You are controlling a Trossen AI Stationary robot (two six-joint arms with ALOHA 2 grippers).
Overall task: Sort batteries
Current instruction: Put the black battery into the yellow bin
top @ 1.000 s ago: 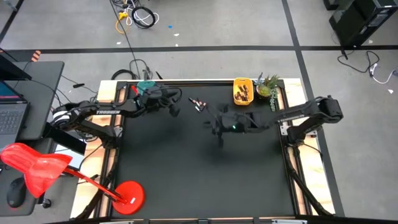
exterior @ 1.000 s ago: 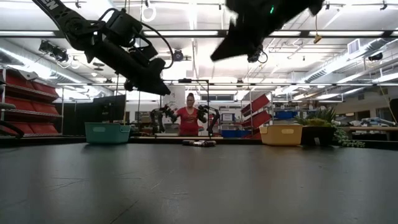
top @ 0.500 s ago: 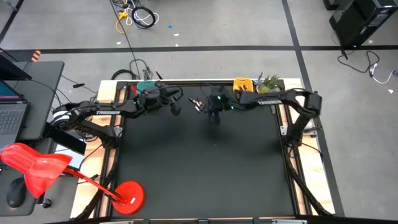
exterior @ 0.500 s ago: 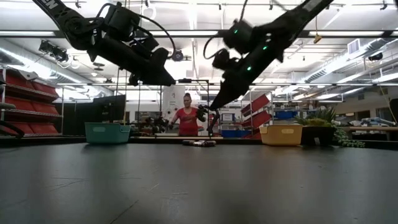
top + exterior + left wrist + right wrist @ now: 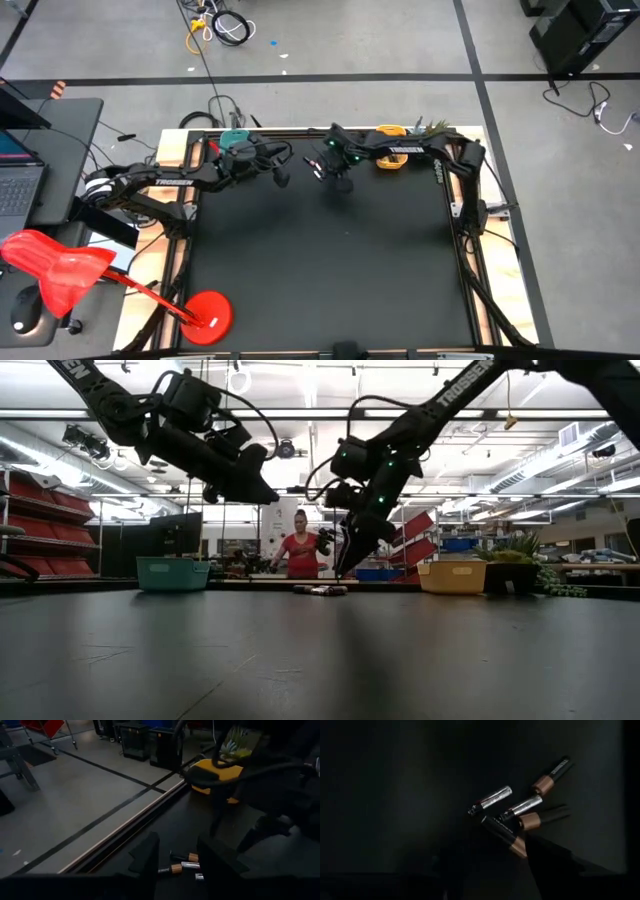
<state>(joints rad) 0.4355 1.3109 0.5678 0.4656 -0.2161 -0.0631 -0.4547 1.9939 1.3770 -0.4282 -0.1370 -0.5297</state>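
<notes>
Both grippers hang over the far strip of the black table (image 5: 320,270), by a small cluster of batteries (image 5: 520,815).

The batteries lie loose near the table's far edge, between the teal tray (image 5: 172,573) and the yellow tray (image 5: 452,576), closer to the yellow one. The right gripper (image 5: 350,555) points down just above the batteries, jaws spread wide and holding nothing. The left gripper (image 5: 281,176) hovers higher, between the teal tray and the batteries, fingers (image 5: 145,857) part open around empty air. From the batteries toward the near edge, the table is bare, open room. From above, the right arm covers most of the yellow tray and part of the cluster; how many batteries lie there is hard to make out.
</notes>
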